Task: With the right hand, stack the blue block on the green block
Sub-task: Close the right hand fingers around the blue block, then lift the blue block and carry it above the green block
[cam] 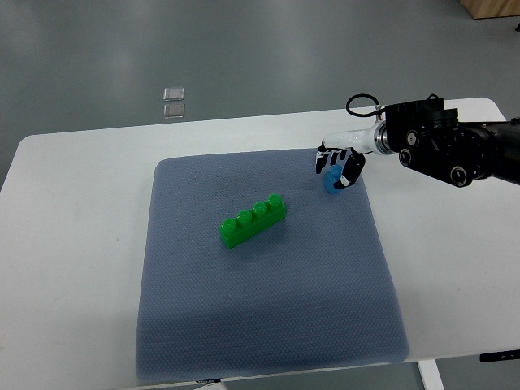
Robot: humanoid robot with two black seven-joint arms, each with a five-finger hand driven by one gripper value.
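A long green block (253, 220) with a row of studs lies slantwise near the middle of the blue-grey mat (260, 309). A small blue block (331, 180) is at the mat's far right corner, mostly hidden by my right hand (337, 166). The right arm comes in from the right edge, and its fingers are curled around the blue block. I cannot tell whether the block still rests on the mat or is lifted slightly. The blue block is well to the right of and behind the green block. The left arm is not in view.
The mat lies on a white table (73, 244). Two small clear squares (173, 101) lie on the grey floor beyond the table's far edge. A wooden object (494, 8) shows at the top right corner.
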